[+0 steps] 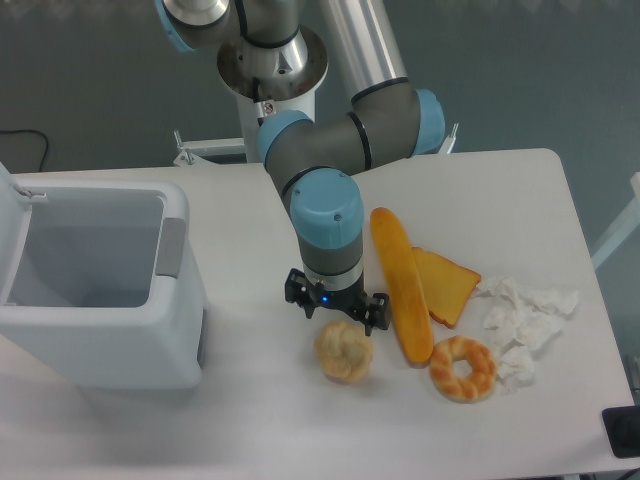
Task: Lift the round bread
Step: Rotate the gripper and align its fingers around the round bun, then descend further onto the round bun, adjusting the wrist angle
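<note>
The round bread (344, 352), a small pale-tan bun with a bumpy top, lies on the white table (250, 420) in front of the arm. My gripper (337, 308) hangs just above its far side, open, with one finger out to the left and the other out to the right. Nothing is between the fingers. The bun's top and near side are in plain sight; whether the gripper touches it I cannot tell.
A long orange baguette (400, 285) lies right beside the gripper's right finger. Past it are a toast slice (452, 285), a golden bagel (463, 368) and crumpled white paper (525, 318). A large white bin (100, 290) stands at the left.
</note>
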{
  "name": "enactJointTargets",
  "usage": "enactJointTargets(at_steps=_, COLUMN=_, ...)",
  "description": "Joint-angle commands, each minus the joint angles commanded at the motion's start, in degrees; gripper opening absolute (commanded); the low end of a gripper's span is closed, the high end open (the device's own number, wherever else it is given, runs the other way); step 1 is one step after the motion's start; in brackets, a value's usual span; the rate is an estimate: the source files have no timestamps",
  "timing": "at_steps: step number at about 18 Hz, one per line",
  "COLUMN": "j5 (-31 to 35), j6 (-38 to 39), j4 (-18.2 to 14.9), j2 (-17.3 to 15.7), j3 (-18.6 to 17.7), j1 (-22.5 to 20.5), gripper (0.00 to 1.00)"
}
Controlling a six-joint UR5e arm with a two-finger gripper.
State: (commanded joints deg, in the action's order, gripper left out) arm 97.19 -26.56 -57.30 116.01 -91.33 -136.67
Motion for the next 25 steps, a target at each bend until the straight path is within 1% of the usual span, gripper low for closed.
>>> enactJointTargets(at_steps=1, j5=0.36, j6=2.28, j4=-0.09, j2=0.62, j3=0.71, j1=0.00, gripper=1.00)
enactJointTargets(at_steps=3, j5=0.72, j6=6.94, j4=0.00, j2=2.20, j3=0.71, j1=0.00, gripper=1.00)
enactJointTargets(at_steps=5, j5=0.72, j6=8.98, j4=-0.09, j2=2.90, j3=0.89, j1=0.00, gripper=1.00)
enactJointTargets(at_steps=7, j5=0.20, j6=9.42, j4=-0.09, j2=2.56, j3=0.89, j1=0.00, gripper=1.00)
enactJointTargets(at_steps=11, j5=0.46, j6=14.34, j4=-0.44, j2=2.82, j3=1.07, j1=-0.35, gripper=1.00)
enactJointTargets(at_steps=14, j5=0.02, j6=15.92, j4=-0.44, j2=2.91, j3=1.59, j1=-0.18, gripper=1.00)
enactJointTargets(at_steps=17, j5=-0.07, j6=20.31, j4=-0.62, j2=2.73, j3=1.59, j1=0.26, gripper=1.00)
enactJointTargets(at_steps=21, j5=0.02, j6=20.50, j4=-0.53, j2=3.52, j3=1.16, j1=0.26, gripper=1.00)
enactJointTargets(at_steps=25, j5=-0.69, j6=19.97, j4=-0.35, j2=3.70, j3=1.59, j1=0.26, gripper=1.00)
